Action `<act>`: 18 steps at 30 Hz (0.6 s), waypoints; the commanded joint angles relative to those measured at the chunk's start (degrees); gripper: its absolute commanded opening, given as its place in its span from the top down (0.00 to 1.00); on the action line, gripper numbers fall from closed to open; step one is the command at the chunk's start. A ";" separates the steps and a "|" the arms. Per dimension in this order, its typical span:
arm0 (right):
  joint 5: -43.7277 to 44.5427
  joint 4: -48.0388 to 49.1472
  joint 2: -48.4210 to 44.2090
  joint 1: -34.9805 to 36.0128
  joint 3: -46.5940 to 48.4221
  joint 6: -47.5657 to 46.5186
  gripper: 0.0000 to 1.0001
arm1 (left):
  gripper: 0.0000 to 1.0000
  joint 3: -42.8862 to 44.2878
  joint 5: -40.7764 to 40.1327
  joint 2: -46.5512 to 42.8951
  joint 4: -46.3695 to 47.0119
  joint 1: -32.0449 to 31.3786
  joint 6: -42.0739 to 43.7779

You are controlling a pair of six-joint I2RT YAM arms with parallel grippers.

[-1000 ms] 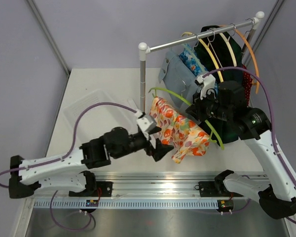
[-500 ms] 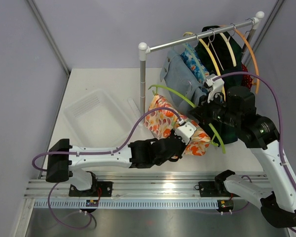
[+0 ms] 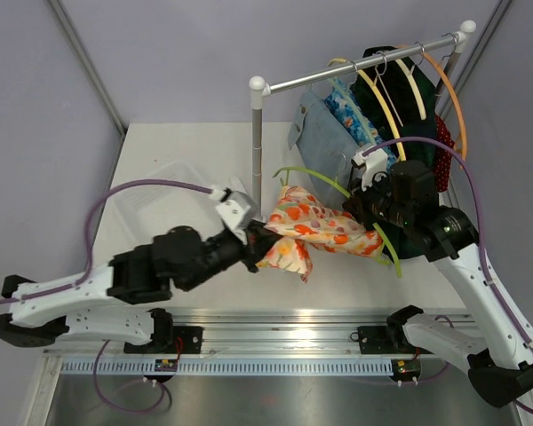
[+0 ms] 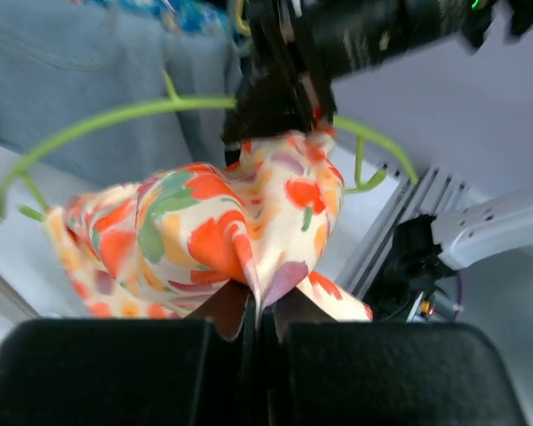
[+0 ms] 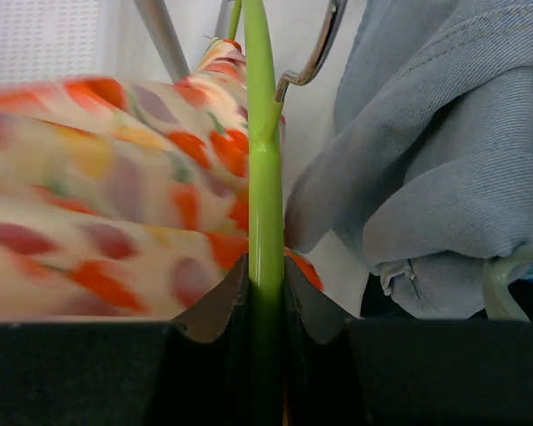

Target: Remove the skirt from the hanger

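Left gripper [image 3: 253, 238]: spread wide beside the hem a second ago, now pressed together on a fold of the orange-and-cream floral fabric skirt [image 3: 322, 228]. The left wrist view confirms it, with cloth [image 4: 204, 231] nipped tight at the gripper [image 4: 253, 311]. The arm has drawn back toward 9 o'clock. The skirt, bunched under the hanger before, now hangs stretched above the middle of the white table [image 3: 186, 142], its 3 o'clock end still at the lime-green plastic hanger [image 3: 324, 180]. Right gripper [image 3: 366, 213]: unchanged, clamped on the hanger's green bar [image 5: 262, 133], seen plainly at its own jaws [image 5: 265, 284]. The blue denim garment [image 3: 324, 133] and the metal clothes rail [image 3: 355, 71] stand at 12 to 1 o'clock, and the clear plastic tub [image 3: 155, 191] at 10. Reading: the pull-off has begun and the cloth is taut between both arms, but the skirt is not yet free. What still holds it on the hanger cannot be made out. Likely need: a steady pull toward 9 while the right arm anchors.
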 commanded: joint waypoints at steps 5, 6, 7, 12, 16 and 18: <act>4.42 6.96 0.26 -1.72 -1.04 -3.08 1.00 | 1.00 2.48 -12.19 -17.67 -5.73 0.02 7.23; 3.99 6.96 0.26 -1.98 -1.13 -3.17 1.00 | 1.00 2.48 -12.90 -18.37 -6.09 0.02 7.77; 3.90 6.87 0.26 -1.98 -1.13 -3.26 1.00 | 1.00 2.65 -14.21 -18.73 -6.53 0.02 8.30; 0.83 5.29 0.17 -2.24 -0.52 -5.28 1.00 | 1.00 0.99 -15.01 -16.89 -7.68 0.02 8.56; -0.93 3.80 0.35 -2.33 0.19 -7.29 1.00 | 1.00 0.20 -14.93 -12.94 -6.81 0.55 8.65; -2.34 3.44 0.35 -2.33 0.54 -7.74 1.00 | 1.00 -1.03 -12.91 -11.45 -4.78 1.34 9.26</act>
